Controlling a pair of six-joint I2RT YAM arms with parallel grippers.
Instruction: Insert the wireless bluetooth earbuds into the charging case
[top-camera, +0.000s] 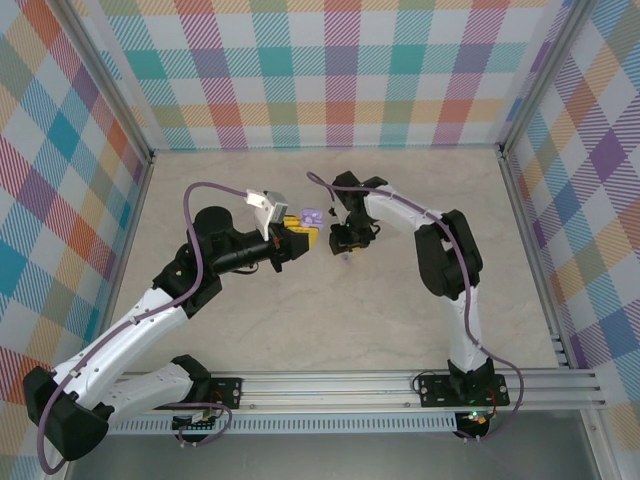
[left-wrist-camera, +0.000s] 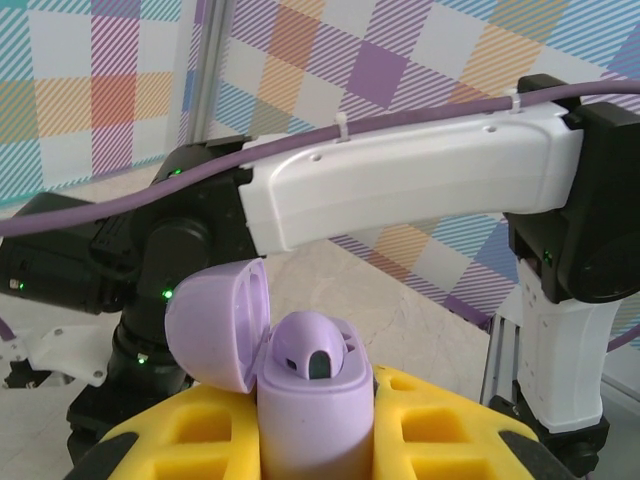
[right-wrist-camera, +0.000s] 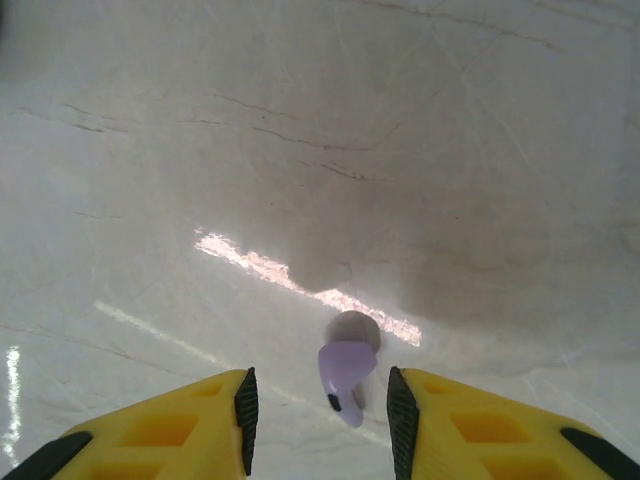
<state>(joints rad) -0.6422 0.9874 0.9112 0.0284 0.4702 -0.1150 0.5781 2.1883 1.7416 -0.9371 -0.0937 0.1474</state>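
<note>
Note the jaws of the left gripper (top-camera: 298, 238) closed on the lavender charging case (left-wrist-camera: 312, 420), with a yellow finger (left-wrist-camera: 190, 440) pressed against each side of the case body. Find the case held clear of the table (top-camera: 400, 330), mouth end projecting past the fingertips, above the middle of the table and slightly toward the far edge. Note the lid (left-wrist-camera: 215, 325) hinged open and leaning back to the left in the left wrist view. Find one lavender earbud (left-wrist-camera: 318, 350) seated in the mouth of the case, dark opening facing the camera. Behind the case, see the white link of the right arm (left-wrist-camera: 400, 190) crossing the view.

Note the jaws of the right gripper (right-wrist-camera: 320, 420) standing partly open, gripping nothing. Find a second lavender earbud (right-wrist-camera: 345, 375) in the gap between the black pads (right-wrist-camera: 247, 410), touching neither pad. Lying on the table or just above it: not determinable from the right wrist view. Note a round grey shadow (right-wrist-camera: 352, 328) just beyond this earbud on the pale marbled surface. In the top external view, find the right gripper pointing down just to the right of the left gripper, near the middle of the table, with the open case close by the fingertips of both. See plaid walls (top-camera: 330, 70) along the far, left and right edges.
</note>
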